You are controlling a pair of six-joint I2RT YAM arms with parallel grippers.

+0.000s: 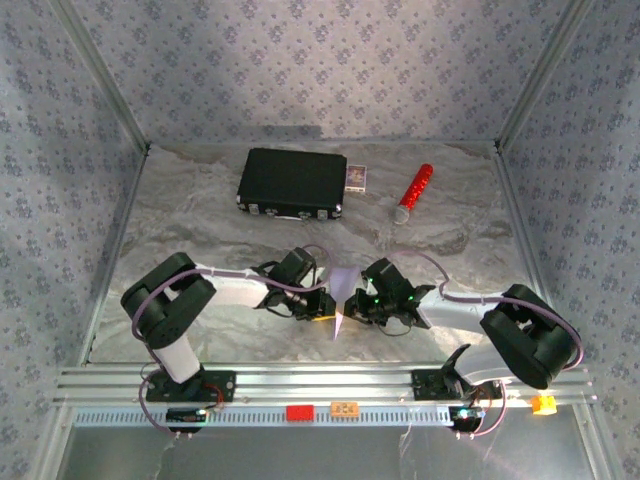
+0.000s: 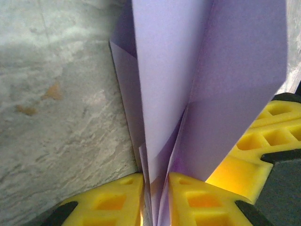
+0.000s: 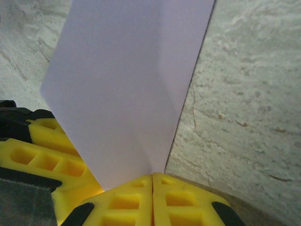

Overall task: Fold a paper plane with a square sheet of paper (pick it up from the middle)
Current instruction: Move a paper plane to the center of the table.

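Pale flowered walls [image 1: 300,60]: They close in the cell on three sides, seen from above.
Grey marbled worktop [image 1: 200,210]: A stone-look sheet covers it, creased in soft ridges, with a ribbed metal rail [image 1: 330,385] along the near edge.
Two arms: The left arm [image 1: 215,290] and the right arm [image 1: 480,315] bend inward from their bases and meet at the middle of the worktop.
Black case [image 1: 292,183]: It lies flat at the back, left of centre, well apart from both arms.
Paper plane [image 1: 343,290]: The lilac paper, folded into layers and tapering to a point at its near end, stands on edge between the two hands at mid-worktop. The left wrist camera shows several stacked folds [image 2: 174,70]. The right wrist camera shows one smooth face with a faint crease [image 3: 127,84].
Left hand [image 1: 318,305]: Its yellow fingers pinch the lower layers of the paper plane, which fill the narrow gap between them [image 2: 155,181].
Right hand [image 1: 372,300]: Its yellow fingers are pressed together on the paper plane's lower edge [image 3: 153,181], just beside the left hand.
Red-and-silver cylinder [image 1: 413,192]: It lies tilted at the back right, silver end nearer.
Card box [image 1: 357,177]: The small white-and-dark box is just beside the case's right end.
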